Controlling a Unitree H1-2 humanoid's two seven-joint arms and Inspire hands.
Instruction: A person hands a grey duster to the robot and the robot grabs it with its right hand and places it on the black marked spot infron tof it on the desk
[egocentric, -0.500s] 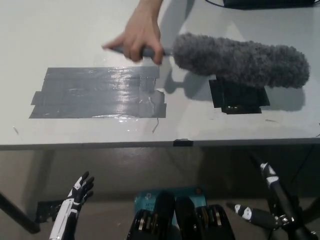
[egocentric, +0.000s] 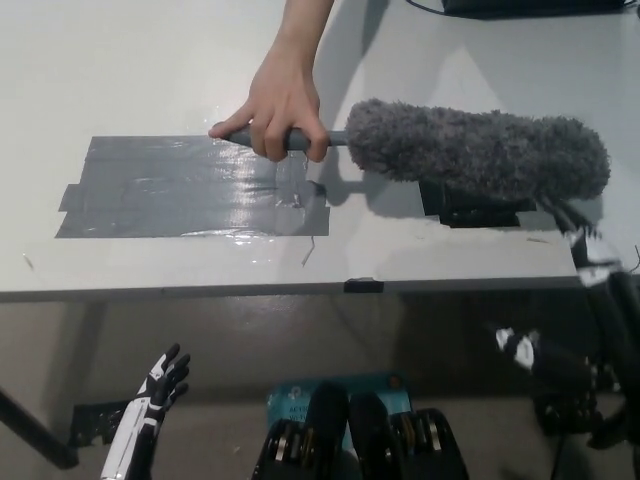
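Observation:
A person's hand (egocentric: 278, 105) holds the grey duster (egocentric: 478, 150) by its handle over the desk (egocentric: 150, 60), the fluffy head pointing right. The head hangs over the black marked spot (egocentric: 480, 208) and hides most of it. My black right hand (egocentric: 585, 300) is raised at the desk's front right edge, just below the duster's tip, fingers spread and apart from it. My white left hand (egocentric: 150, 405) rests low at the lower left, below the desk, fingers apart and holding nothing.
A wide patch of grey tape (egocentric: 185, 185) covers the desk's middle left. A dark object (egocentric: 540, 6) sits at the far right edge. A small black clip (egocentric: 363, 286) marks the front edge.
My right hand has risen from below the desk to its front right edge. The person has brought the duster slightly lower and nearer to me.

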